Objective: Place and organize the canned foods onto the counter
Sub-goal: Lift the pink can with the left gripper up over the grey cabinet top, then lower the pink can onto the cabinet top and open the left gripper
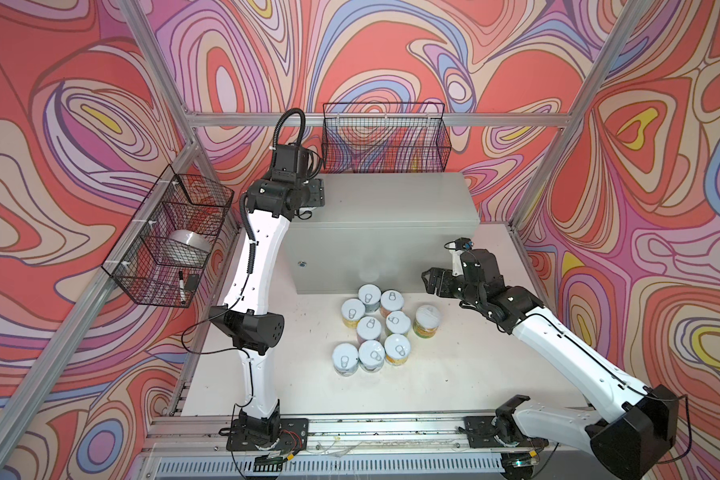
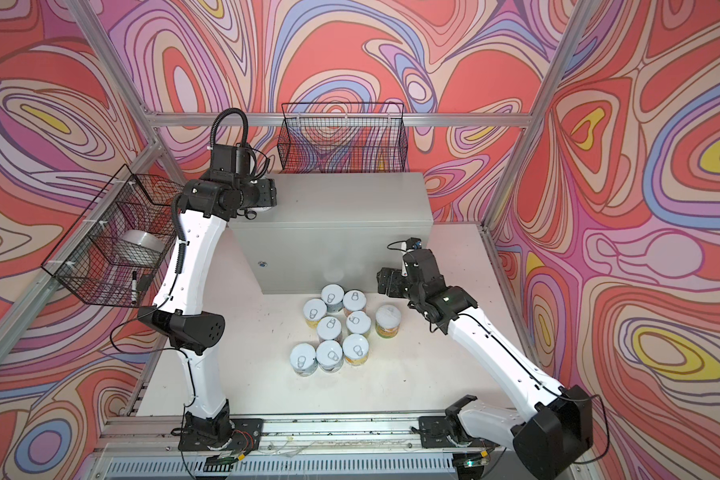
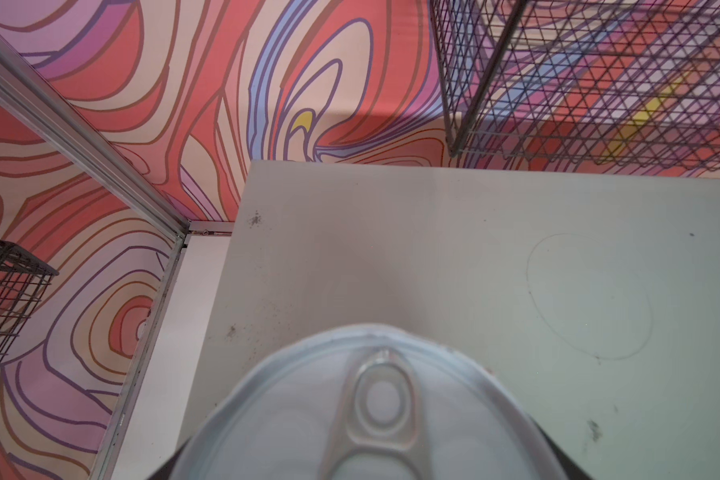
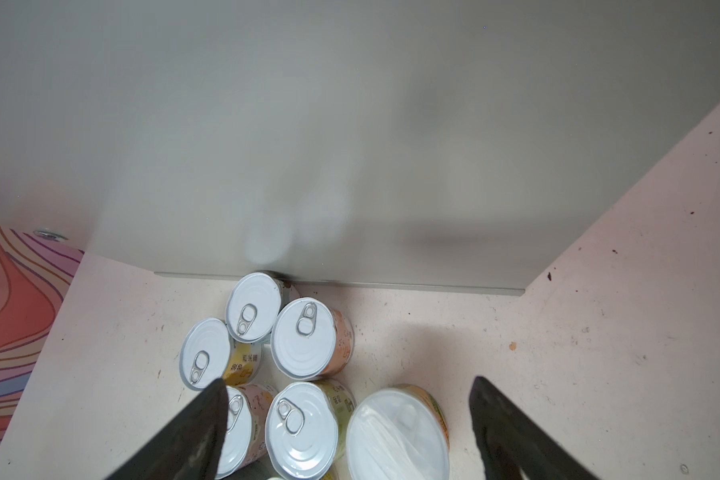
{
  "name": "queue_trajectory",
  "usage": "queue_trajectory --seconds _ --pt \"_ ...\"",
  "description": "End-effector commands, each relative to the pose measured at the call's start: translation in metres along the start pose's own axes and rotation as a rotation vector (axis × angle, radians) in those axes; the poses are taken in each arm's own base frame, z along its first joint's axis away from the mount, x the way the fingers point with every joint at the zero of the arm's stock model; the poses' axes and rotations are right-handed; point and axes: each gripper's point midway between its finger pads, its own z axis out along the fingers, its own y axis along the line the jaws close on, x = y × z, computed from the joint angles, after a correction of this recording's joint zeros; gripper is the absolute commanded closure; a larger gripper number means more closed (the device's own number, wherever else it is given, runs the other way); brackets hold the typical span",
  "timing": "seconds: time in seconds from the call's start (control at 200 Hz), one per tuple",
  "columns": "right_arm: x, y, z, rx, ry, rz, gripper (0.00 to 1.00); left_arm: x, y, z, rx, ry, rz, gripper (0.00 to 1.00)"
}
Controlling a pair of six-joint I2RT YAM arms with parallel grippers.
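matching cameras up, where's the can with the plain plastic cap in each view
In a top view: capped can, just right of the pull-tab cans.
In a top view: same place, right of the cluster.
Left wrist: not in it; only the held can, which has a pull tab.
Right wrist: close up, beside the pull-tab cans.
Shared landmark: the counter, in all four.
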Motion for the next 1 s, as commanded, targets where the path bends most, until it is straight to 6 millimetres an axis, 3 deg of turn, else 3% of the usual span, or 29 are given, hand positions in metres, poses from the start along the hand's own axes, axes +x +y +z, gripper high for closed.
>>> queue_trajectory --seconds 0.0,0.135,0.32,0.461,0.626,0.851,0.996 --pt "0.001 0.003 0.003 -0.005 0.005 0.002 0.07 -0.017 0.006 -0.006 -0.023 -0.063 -0.008 0.64" --pt "0.004 0.003 0.007 -0.006 0.012 0.002 0.07 -0.021 0.008 -0.008 -0.037 -0.080 -0.006 0.35" --pt "0.004 0.004 0.009 -0.008 0.009 0.001 0.06 -0.032 0.004 -0.015 -0.011 -0.122 0.004 0.21" --pt "0.003 0.004 0.010 -0.003 0.007 0.000 0.06 -0.038 0.004 -0.019 -0.008 -0.147 0.004 0.00" --pt "0.001 0.005 0.008 -0.008 0.002 -0.001 0.06 -0.048 0.004 -0.028 0.001 -0.187 0.012 0.00" --pt "-0.004 0.012 0.007 -0.012 0.003 -0.050 0.07 -0.081 0.002 -0.069 0.034 -0.323 0.018 0.00" --pt "-0.008 0.015 0.005 -0.017 -0.014 -0.053 0.07 -0.087 0.003 -0.088 0.046 -0.356 0.023 0.00"
